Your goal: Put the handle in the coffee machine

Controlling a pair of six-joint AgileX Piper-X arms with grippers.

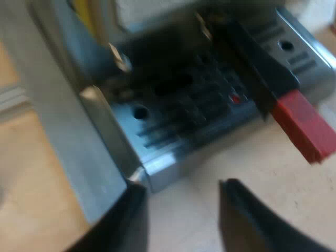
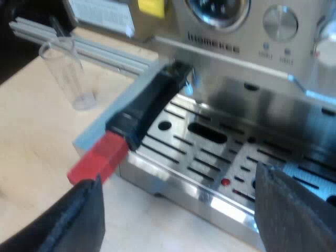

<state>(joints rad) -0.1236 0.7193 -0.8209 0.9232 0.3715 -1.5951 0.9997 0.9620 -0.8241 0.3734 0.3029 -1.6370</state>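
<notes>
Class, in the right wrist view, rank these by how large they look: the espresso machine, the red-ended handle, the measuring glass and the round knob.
1. espresso machine, by far the largest.
2. handle, though its nearness to the camera may flatter it.
3. measuring glass, standing farther off.
4. round knob, smallest.
</notes>
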